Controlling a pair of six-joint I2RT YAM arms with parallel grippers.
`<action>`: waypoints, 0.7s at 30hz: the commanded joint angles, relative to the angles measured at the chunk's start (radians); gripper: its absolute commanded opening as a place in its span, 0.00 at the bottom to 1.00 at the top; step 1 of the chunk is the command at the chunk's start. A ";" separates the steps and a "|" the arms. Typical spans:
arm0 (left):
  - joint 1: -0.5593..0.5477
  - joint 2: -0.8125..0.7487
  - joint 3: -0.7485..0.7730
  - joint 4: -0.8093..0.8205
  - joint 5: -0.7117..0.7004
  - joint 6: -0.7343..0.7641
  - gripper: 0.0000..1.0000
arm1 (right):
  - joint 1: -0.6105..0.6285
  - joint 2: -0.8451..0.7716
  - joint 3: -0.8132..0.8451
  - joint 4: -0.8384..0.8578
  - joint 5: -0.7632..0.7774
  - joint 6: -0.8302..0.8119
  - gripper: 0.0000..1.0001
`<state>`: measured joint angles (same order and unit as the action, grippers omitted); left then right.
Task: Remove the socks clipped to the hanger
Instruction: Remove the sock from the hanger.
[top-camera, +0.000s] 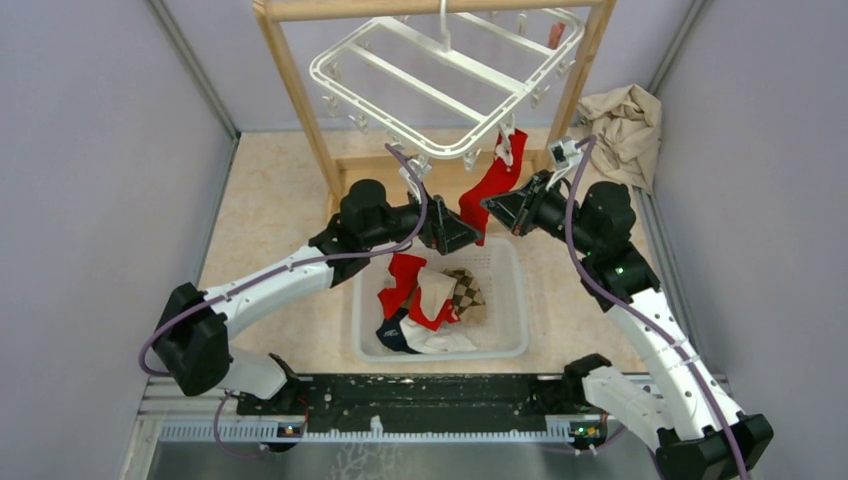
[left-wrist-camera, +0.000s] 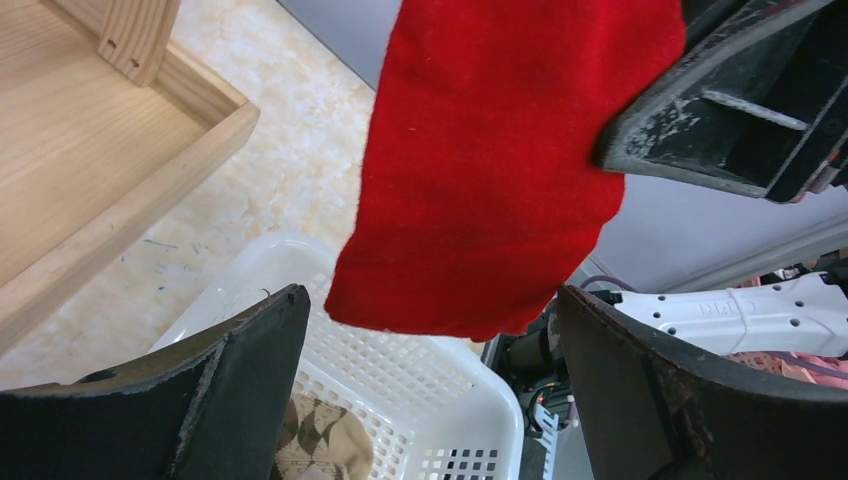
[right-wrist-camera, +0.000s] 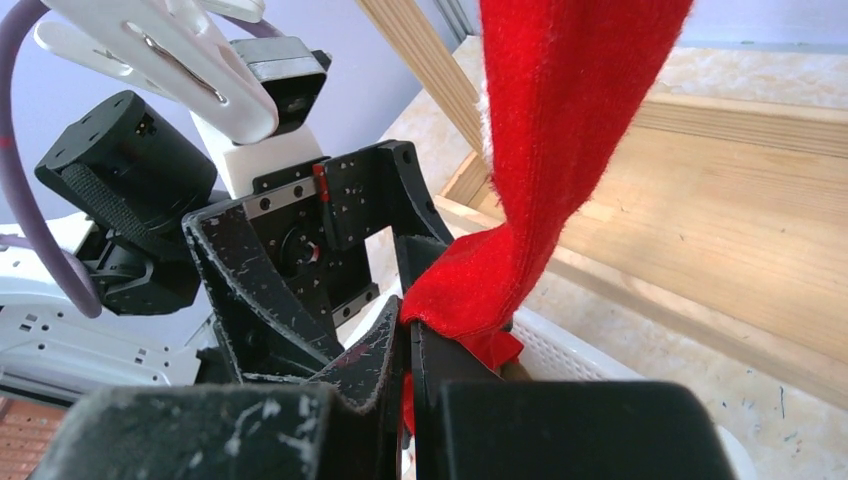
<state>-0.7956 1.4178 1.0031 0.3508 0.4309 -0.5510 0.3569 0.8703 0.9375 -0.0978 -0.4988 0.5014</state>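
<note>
Tabletop (top-camera: 268, 195) beige speckled | walls (top-camera: 90, 150) grey | left tool (top-camera: 472, 236) released | right tool (top-camera: 492, 205) grasping red sock (top-camera: 492, 180)

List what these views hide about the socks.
Both wrist views: the red sock runs off the upper edge, so its clip is unseen.
Top view: in the basket, the top socks bury whatever lies below.
Top view: reddish scrap at the hanger's far corner, too small to identify.

Red sock (top-camera: 492, 185) hangs clipped to the tilted white hanger (top-camera: 375, 112); other socks (top-camera: 430, 300) lie heaped below
</note>
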 joint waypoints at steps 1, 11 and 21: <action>-0.010 -0.018 0.046 0.052 0.028 -0.010 0.99 | -0.009 -0.008 0.044 0.040 0.012 0.010 0.00; -0.012 -0.005 0.088 0.049 0.072 -0.018 0.76 | -0.009 0.019 0.052 0.025 0.022 0.007 0.00; -0.012 0.022 0.110 0.049 0.107 -0.039 0.47 | -0.009 0.018 0.030 0.022 0.016 0.006 0.00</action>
<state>-0.8028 1.4296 1.0721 0.3683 0.5014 -0.5793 0.3569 0.8955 0.9375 -0.0998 -0.4862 0.5026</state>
